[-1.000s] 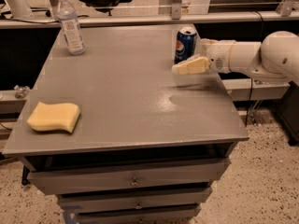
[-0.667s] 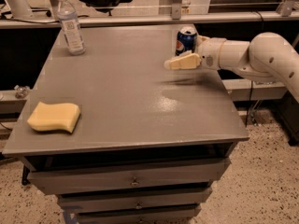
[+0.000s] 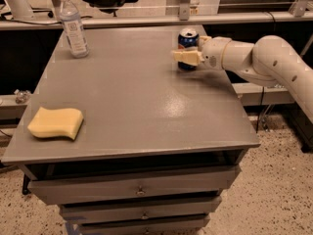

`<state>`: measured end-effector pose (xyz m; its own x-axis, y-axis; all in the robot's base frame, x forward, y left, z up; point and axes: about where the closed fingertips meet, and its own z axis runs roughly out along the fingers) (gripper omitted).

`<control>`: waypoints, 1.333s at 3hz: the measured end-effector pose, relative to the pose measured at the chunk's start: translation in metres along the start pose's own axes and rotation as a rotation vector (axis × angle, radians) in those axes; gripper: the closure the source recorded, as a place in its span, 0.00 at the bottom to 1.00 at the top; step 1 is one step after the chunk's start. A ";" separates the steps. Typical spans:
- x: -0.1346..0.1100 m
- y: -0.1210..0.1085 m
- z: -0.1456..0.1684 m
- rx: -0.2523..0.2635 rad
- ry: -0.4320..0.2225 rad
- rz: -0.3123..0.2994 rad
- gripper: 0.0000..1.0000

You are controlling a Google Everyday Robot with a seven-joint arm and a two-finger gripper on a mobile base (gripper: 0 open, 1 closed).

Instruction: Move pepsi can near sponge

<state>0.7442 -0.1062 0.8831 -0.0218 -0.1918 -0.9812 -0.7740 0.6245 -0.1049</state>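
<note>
The pepsi can (image 3: 187,37) is dark blue with a silver top and stands upright near the table's far right edge. My gripper (image 3: 189,49) reaches in from the right at the can's height. It is open, with one pale yellow finger (image 3: 186,58) across the can's front and the other behind it on the right. The can rests on the table. The sponge (image 3: 55,123) is a pale yellow slab lying flat near the front left corner, far from the can and the gripper.
A clear plastic water bottle (image 3: 73,24) stands at the far left of the grey table (image 3: 142,111). Drawers sit below the table's front edge. My white arm (image 3: 266,62) extends past the table's right edge. Benches and a chair stand behind.
My gripper has moved left and toward the far side, from in front and to the right of the can to straddling it. The can has moved slightly left; the sponge and bottle have not moved.
</note>
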 end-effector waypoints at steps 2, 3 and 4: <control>-0.010 0.010 0.006 -0.022 -0.055 0.037 0.87; -0.031 0.041 0.009 -0.085 -0.110 0.083 1.00; -0.053 0.096 0.011 -0.198 -0.154 0.114 1.00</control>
<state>0.6779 -0.0283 0.9230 -0.0316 -0.0018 -0.9995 -0.8808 0.4727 0.0270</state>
